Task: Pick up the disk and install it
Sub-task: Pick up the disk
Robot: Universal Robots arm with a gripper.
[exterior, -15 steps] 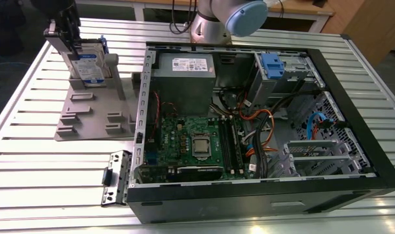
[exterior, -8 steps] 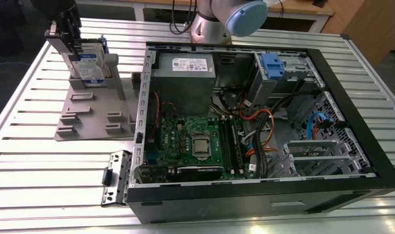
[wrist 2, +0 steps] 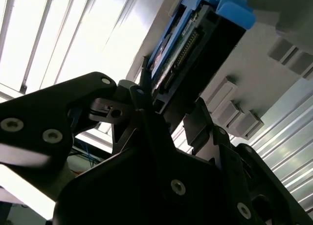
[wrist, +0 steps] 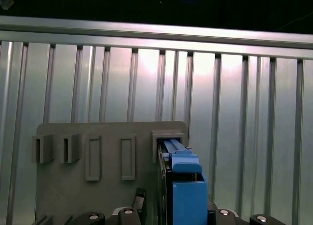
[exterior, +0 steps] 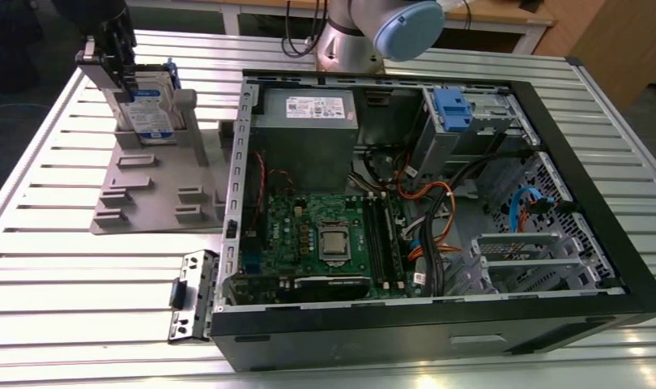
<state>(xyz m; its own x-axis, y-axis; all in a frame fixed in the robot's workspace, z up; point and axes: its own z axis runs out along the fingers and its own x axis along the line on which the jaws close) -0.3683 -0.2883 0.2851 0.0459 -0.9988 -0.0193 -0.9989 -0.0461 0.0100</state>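
You have a slatted aluminium table (exterior: 47, 267), ribbed and shiny, carrying everything. On it lies the open computer case (exterior: 593, 203), a black-rimmed box of grey sheet metal. The arm (exterior: 355, 36) rises behind the case, grey with a pale blue cap.

Beside the case, on the exterior view's left, sits a flat matte grey plastic holder (exterior: 155, 190) with raised blocks and slots. Inside the case are the boxy grey power supply (exterior: 304, 138), the green motherboard (exterior: 306, 219), orange and blue cables, and a blue latch (exterior: 449, 107) on the metal cage.

The disk (exterior: 152, 109) stands upright on edge in the holder's slot, well apart from the case, with its white-and-blue label facing the exterior camera. The black gripper (exterior: 117, 69) sits over the disk's upper end, on the holder's side farthest from the case. It straddles the disk, but it is not yet clamped on.

A small perforated metal bracket (exterior: 195, 296) lies on the table just outside the case's near corner.

The second wrist view gives you the disk's (wrist 2: 195, 36) blue carrier edge, with a connector row along the side, running into the gripper (wrist 2: 171, 107). The first wrist view looks along the disk's (wrist: 188, 195) blue top edge into the holder (wrist: 107, 205).
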